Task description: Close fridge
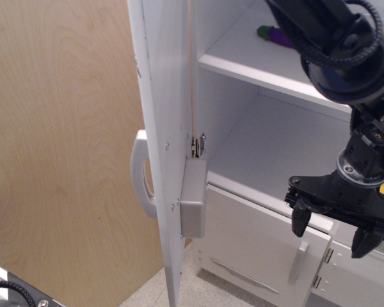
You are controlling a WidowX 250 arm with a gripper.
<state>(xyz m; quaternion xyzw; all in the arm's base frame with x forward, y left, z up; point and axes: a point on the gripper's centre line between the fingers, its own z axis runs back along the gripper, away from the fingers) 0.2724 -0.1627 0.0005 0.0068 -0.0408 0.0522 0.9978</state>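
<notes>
Plywood wall panel [57,147] far left. Fridge [269,153] center w/ big door [161,128] swung wide open, seen edge-on, handle on its left side. Purple item [276,36] on upper shelf. Gripper [336,230] at right, in front of lower shelf, fingers [301,220] spread, holding nothing.

To my left a plywood wall panel [57,147] fills that whole side, its grain pale and wavy. Below me sits a smaller lower white door [256,246] with a short silver handle [298,261], shut. Beneath it runs a speckled light floor [198,288]. A black cable [16,291] curls at the bottom left corner.
</notes>
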